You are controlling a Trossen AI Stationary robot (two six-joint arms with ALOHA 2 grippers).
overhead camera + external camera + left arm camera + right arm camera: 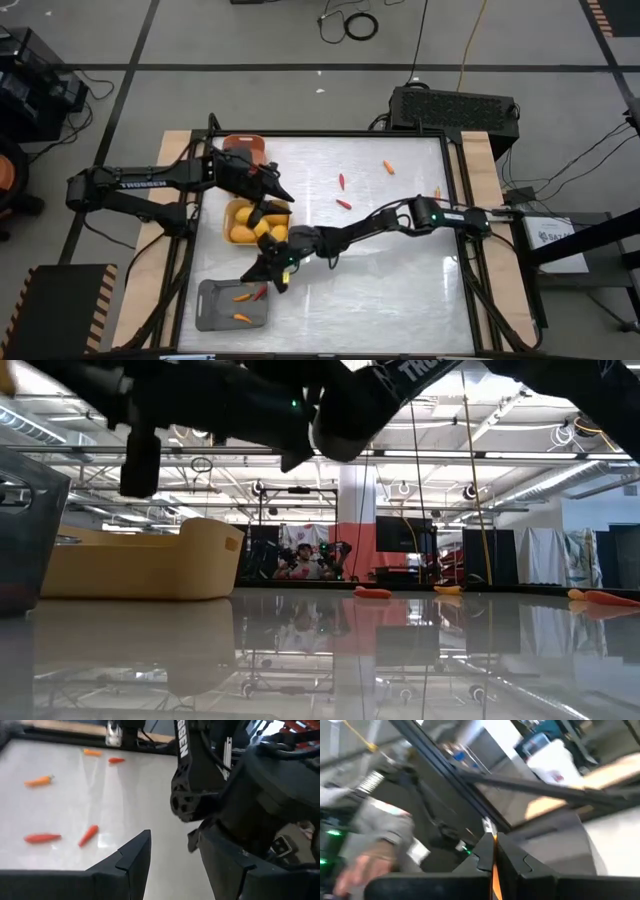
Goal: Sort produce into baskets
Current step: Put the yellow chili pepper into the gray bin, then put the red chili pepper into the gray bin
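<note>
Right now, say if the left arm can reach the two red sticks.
Likely yes: the left gripper hangs open by the yellow basket, bare table up to the red sticks; the right gripper, shut on an orange stick, is by the grey basket.

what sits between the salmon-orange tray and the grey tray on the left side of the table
In the high view, the yellow tray of rounded yellow-orange fruits lies between the salmon-orange tray and the grey tray, partly covered by both grippers.

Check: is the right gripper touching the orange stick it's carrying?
Touching. The right wrist view shows the right gripper shut on the thin orange stick, which is pinched between both fingers.
</note>
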